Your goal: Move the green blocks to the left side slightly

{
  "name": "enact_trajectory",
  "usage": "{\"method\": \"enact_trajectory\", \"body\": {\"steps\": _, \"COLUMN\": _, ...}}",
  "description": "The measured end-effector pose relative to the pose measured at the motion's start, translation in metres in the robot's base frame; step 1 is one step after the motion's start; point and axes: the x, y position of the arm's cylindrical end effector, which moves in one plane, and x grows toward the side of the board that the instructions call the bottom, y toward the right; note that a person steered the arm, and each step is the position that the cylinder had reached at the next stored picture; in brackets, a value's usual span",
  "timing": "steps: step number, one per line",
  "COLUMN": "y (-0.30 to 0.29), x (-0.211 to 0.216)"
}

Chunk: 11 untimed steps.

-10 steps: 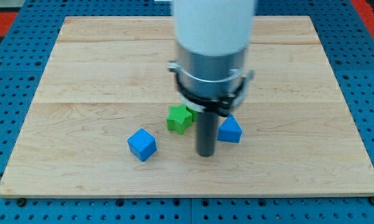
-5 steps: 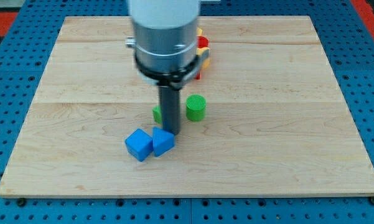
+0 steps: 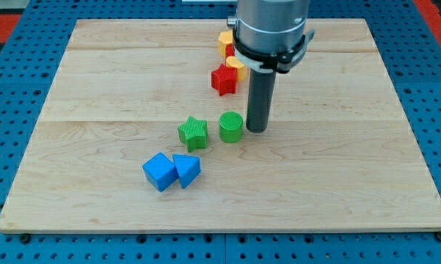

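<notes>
While my tip rests on the wooden counter, it stands just beside the green cylinder, on the view's right of it.
No pincer is fitted, only the bare rod, which holds nothing. Near the cylinder, to the view's left, sits the green star. Below them the blue cube touches the blue triangular block. Toward the view's top, a red star and yellow blocks cluster, partly hidden behind the arm.
</notes>
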Motion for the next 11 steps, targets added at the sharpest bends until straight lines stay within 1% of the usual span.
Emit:
{"method": "enact_trajectory", "body": {"steps": 2, "y": -0.087, "x": -0.001}}
{"method": "enact_trajectory", "body": {"steps": 3, "y": -0.092, "x": -0.001}}
{"method": "enact_trajectory", "body": {"steps": 4, "y": -0.053, "x": 0.001}}
{"method": "enact_trajectory", "body": {"steps": 5, "y": -0.025, "x": 0.021}}
{"method": "enact_trajectory", "body": {"steps": 6, "y": -0.042, "x": 0.033}}
{"method": "enact_trajectory", "body": {"steps": 7, "y": -0.075, "x": 0.033}}
{"method": "enact_trajectory", "body": {"steps": 9, "y": -0.146, "x": 0.000}}
{"method": "enact_trajectory", "body": {"steps": 10, "y": -0.166, "x": -0.005}}
{"method": "enact_trajectory", "body": {"steps": 11, "y": -0.160, "x": -0.005}}
